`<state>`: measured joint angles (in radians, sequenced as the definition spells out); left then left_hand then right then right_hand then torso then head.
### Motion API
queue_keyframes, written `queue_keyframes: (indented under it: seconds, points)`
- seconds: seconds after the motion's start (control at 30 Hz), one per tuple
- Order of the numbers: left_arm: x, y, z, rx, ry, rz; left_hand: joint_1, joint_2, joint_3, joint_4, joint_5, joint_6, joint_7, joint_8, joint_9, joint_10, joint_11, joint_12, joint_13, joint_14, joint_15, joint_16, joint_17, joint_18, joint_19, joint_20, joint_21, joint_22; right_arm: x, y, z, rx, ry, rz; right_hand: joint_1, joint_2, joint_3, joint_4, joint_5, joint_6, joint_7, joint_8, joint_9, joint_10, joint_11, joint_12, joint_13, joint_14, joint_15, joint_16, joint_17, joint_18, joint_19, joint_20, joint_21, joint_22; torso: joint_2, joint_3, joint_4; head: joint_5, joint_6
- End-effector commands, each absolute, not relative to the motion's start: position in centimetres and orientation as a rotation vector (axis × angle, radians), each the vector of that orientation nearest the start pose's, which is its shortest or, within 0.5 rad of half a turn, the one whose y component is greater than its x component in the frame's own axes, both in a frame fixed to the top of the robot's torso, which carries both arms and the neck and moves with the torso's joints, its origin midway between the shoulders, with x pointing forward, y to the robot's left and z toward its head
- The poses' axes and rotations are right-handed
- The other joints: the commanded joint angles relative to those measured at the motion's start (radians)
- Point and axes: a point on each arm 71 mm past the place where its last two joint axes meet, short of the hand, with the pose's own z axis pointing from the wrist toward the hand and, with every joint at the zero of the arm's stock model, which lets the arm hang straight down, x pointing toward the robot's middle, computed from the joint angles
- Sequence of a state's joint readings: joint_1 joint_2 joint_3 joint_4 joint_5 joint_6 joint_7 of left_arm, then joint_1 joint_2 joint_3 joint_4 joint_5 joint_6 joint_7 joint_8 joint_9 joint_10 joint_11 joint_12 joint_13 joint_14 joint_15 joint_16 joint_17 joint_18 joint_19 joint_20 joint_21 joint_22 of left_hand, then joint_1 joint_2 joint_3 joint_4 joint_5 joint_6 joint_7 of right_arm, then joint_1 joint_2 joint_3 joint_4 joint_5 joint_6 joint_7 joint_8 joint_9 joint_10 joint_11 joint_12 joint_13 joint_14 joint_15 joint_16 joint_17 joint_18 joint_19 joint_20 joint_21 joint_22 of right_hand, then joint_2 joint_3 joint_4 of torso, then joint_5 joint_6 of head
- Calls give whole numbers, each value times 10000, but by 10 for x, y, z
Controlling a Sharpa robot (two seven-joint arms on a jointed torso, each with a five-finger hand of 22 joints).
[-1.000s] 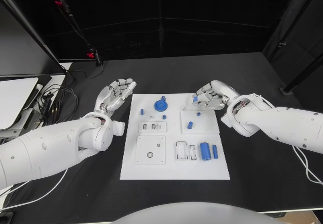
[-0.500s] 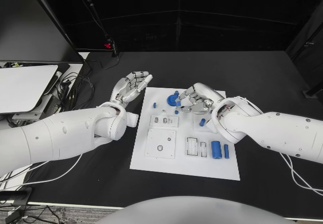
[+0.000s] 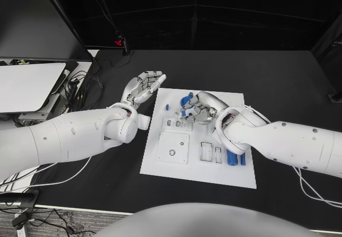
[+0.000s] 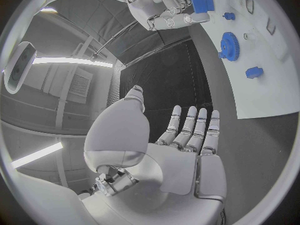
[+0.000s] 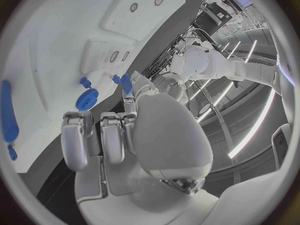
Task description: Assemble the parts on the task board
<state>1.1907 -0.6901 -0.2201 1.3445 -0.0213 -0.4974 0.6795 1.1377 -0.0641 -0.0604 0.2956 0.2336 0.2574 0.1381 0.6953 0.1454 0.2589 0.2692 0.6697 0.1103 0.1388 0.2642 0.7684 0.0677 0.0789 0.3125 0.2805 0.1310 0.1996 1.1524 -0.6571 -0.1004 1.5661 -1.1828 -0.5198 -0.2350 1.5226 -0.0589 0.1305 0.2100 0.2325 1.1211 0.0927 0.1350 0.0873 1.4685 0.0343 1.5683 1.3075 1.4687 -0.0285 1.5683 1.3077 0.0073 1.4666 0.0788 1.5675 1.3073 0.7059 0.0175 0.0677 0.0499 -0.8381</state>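
Right hand (image 3: 200,107) pinching a small blue part (image 4: 202,4) above the task board (image 3: 214,175), near the blue gear (image 4: 229,46); left hand (image 3: 143,86) spread flat beside the board; risk: a loose pinch drops or tilts the part off its seat.

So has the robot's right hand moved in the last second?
Yes. The right hand has crossed the task board from its right edge toward the blue gear.

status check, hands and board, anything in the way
Left hand open, off the board's edge. Right hand over the white board, pinching a small blue piece. Blue gear on the board. Nothing blocking.
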Motion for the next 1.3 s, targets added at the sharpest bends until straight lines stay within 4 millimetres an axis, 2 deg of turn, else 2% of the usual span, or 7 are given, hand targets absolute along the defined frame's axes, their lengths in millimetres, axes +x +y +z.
queue_keyframes:
  seconds: [0.03,0.23,0.47,0.63,1.3]
  points:
    - [489,195,-213,-7042,10314,-15419,17,87,68,8,49,-63,1602,58,-13,-85,-15,46,-13,-37,2,36,-13,119,-35,56,51,10,454,-109,-222,1917,17659,7749,-11,61,-10,-52,55,285,123,-26,-9,1023,84,25,2633,1021,52,24,2631,-73,1042,93,33,2635,-4,-4,-16,-27,-44]
    - [489,195,-213,-7044,10318,-15423,31,123,82,6,63,-66,1603,71,-30,-89,-14,63,-28,-39,4,45,-13,119,-37,58,64,20,453,-108,-230,1932,17787,7471,-79,42,-37,-50,58,255,140,-78,-29,1023,99,25,2633,1021,60,24,2631,-73,1042,99,33,2635,-12,-5,-19,-127,-91]
    - [489,195,-213,-7049,10323,-15418,31,123,82,6,63,-66,1603,71,-30,-89,-14,63,-28,-39,4,45,-13,119,-37,58,64,20,456,-108,-234,1916,17745,7305,-106,37,-46,-52,57,236,142,-106,-40,1023,104,25,2633,1021,64,24,2631,-73,1042,102,33,2635,-16,-3,3,-140,-89]
    - [489,196,-213,-7053,10324,-15409,31,123,82,6,63,-66,1603,71,-30,-89,-14,63,-28,-39,4,45,-13,119,-37,58,64,20,456,-105,-236,1858,17876,7272,-112,36,-47,-53,58,227,143,-116,-44,1023,105,25,2633,1021,65,24,2631,-73,1042,103,33,2635,-2,-1,-14,-139,-76]
    - [489,196,-214,-7055,10328,-15399,42,153,93,4,73,-68,1603,79,-41,-92,-14,75,-39,-40,7,51,-13,118,-43,60,71,24,455,-100,-243,1688,18401,7100,-161,28,-57,-77,26,153,149,-207,-79,1023,111,25,2633,1021,72,24,2631,-73,1042,111,33,2635,-5,0,-10,-229,-128]
